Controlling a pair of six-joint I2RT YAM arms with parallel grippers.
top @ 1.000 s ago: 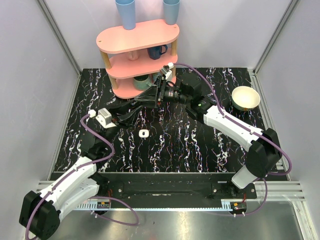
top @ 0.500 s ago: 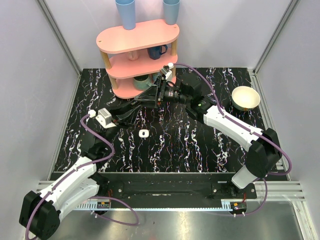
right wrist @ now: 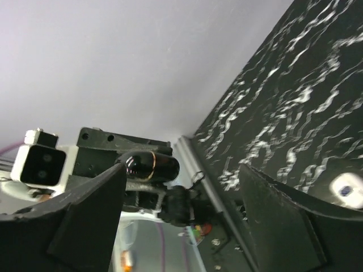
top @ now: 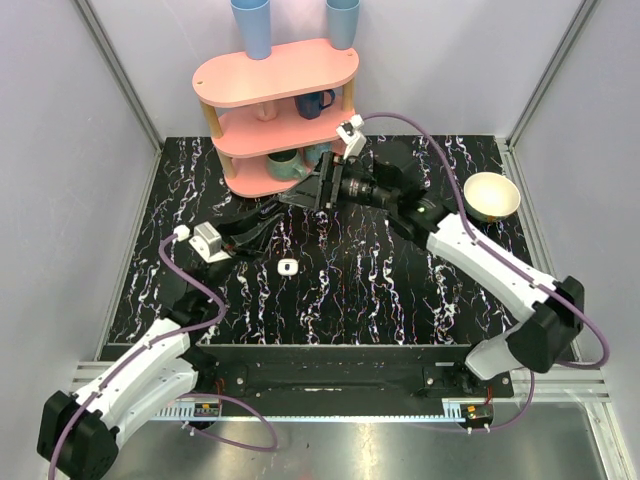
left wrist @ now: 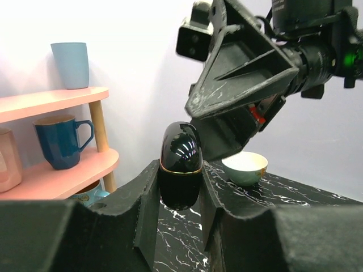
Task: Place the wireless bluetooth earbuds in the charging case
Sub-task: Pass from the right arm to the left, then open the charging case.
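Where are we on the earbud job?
Done: the charging case is gripped by the left end effector. In hand: the right end effector is open beside it; the case looks shut. Left: all inserting; a white earbud lies on the table.

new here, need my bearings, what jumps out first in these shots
The glossy black case pinched in the left hand above the dark marbled table, with the right hand open close by. Behind stands a pink tiered shelf, and a small white piece lies alone near the table's middle.
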